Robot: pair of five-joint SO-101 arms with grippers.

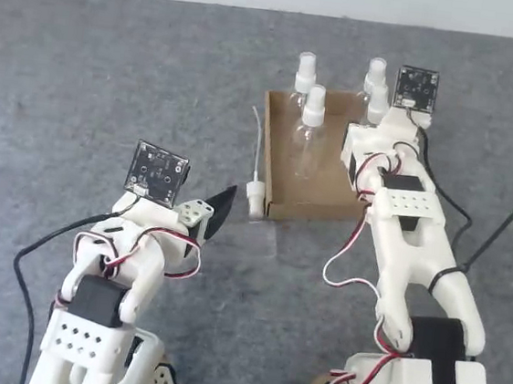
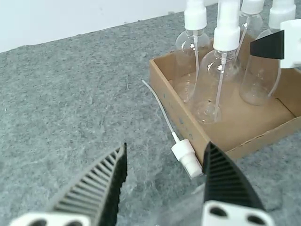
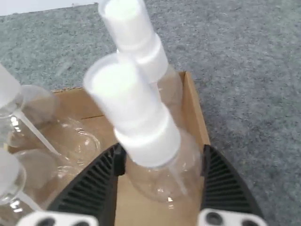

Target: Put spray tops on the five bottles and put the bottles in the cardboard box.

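The loose spray top [image 2: 184, 157] lies on the bench [image 2: 70, 94] beside the cardboard box [image 2: 164, 89], near the left hand [image 2: 165, 147], jaws apart. Light, with a whippy tube: likely best gripped by its head. The right hand [image 3: 162, 150] is opening around a boxed bottle [image 3: 160, 183].

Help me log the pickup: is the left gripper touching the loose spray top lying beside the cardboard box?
Apart. The high view shows a strip of grey mat between the left gripper and the spray top.
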